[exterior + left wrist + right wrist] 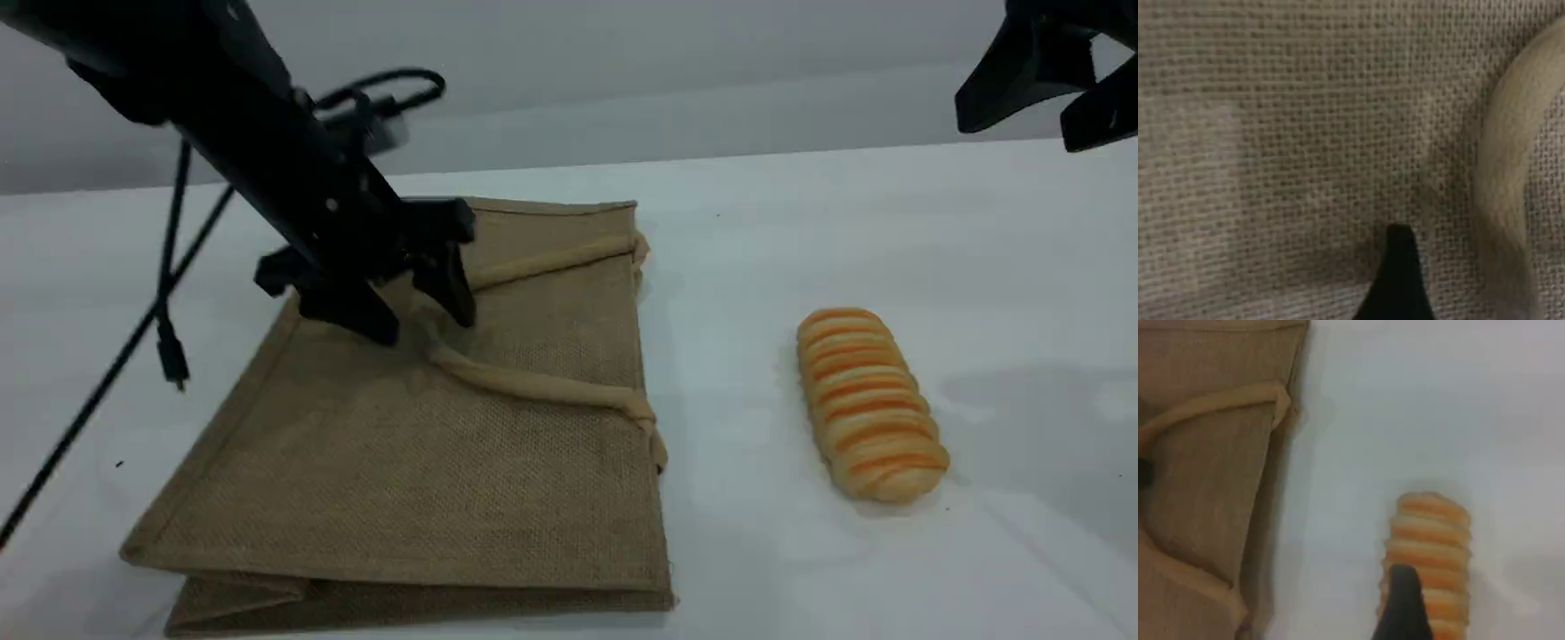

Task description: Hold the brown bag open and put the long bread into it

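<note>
**Scene view: bag still flat, bread untouched, both pincers spread**

Scene view, from the left: the left gripper [427, 316] is down over the brown bag [427, 444], its two dark fingers standing apart and astride the curve of the upper handle [533, 384], with nothing clamped between them. The left wrist view shows only coarse weave filling the frame, one fingertip [1399, 280] close above it, and the pale handle running down the right edge. The bag lies flat on the white table [756, 231], folded shut, its mouth edge facing right toward the bread and its gusset showing as folds along the near edge.

I judge the jute to be stiff and rough, so it should hold a shape once lifted, but the flat panel gives fingers nothing to pinch. The padded handle is the sensible hold: soft, round, raised off the cloth, and lifting it should peel the top layer away from the lower one.

To the right, well apart from the bag, the long bread [867, 404] lies on the bare table, its long axis running roughly away from the camera. It looks light and soft, likely to dent under a hard squeeze; a gentle grip across its narrow middle seems best.

Far right, the right gripper [1049, 84] hangs high at the top corner, jaws apart and empty. Its wrist view looks down on the bread, just beyond its fingertip [1403, 607].
</note>
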Available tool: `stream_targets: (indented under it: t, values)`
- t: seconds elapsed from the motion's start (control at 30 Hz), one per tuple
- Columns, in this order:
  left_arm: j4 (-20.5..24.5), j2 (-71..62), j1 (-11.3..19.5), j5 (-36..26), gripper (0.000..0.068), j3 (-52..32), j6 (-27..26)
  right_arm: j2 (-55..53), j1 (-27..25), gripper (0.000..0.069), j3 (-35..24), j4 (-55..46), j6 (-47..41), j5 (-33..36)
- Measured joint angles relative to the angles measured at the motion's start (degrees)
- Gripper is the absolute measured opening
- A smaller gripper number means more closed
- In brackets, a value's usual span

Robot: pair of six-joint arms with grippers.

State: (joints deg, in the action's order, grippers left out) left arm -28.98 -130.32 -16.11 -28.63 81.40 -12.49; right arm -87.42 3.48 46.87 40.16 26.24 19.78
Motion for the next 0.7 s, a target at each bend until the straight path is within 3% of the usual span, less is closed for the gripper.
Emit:
stream_targets:
  t: [0.17, 0.33, 0.43, 0.63, 0.7]
  values:
    - [0.7, -1.5, -1.2, 1.0, 0.0529, 0.0, 1.1, 0.0, 0.0, 0.048, 0.0, 0.0, 0.0, -0.2]
    - [0.8, -2.4, -1.2, 1.1, 0.0462, 0.1, 2.7, 0.0, 0.0, 0.048, 0.0, 0.0, 0.0, -0.2]
    - [0.2, -2.5, -1.2, 0.8, 0.0375, 0.1, 3.2, 0.0, 0.0, 0.048, 0.0, 0.0, 0.1, -0.3]
    - [-0.8, -2.5, -1.2, 0.4, 0.0117, 0.1, 5.6, 0.0, 0.0, 0.048, 0.0, 0.0, 0.0, -0.4]
    - [-0.7, -2.4, -1.2, 0.3, 0.0094, 0.1, 5.6, 0.0, 0.0, 0.048, 0.0, 0.0, 0.0, -0.4]
